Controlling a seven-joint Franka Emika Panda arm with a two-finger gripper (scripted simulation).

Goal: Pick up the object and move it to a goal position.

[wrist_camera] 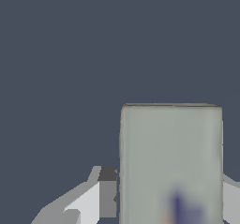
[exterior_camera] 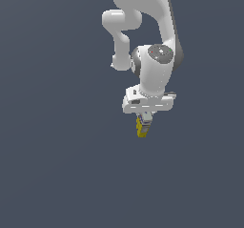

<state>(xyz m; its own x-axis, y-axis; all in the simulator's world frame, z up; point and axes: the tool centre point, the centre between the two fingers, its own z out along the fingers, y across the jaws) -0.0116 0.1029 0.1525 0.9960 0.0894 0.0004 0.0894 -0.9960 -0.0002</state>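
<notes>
The object (exterior_camera: 141,128), a small elongated yellow box, hangs below the white hand of the arm in the exterior view, its upper part tucked between the fingers. My gripper (exterior_camera: 144,119) is shut on it, pointing straight down. In the wrist view the object (wrist_camera: 171,162) fills the lower right as a pale grey-white rectangular face with a blurred blue mark near its lower end. One grey finger (wrist_camera: 107,195) presses on one side of it, and a sliver of the other finger (wrist_camera: 231,197) shows on the opposite side.
A plain dark blue-grey background (exterior_camera: 57,150) surrounds the arm in both views. No other objects, containers or edges show.
</notes>
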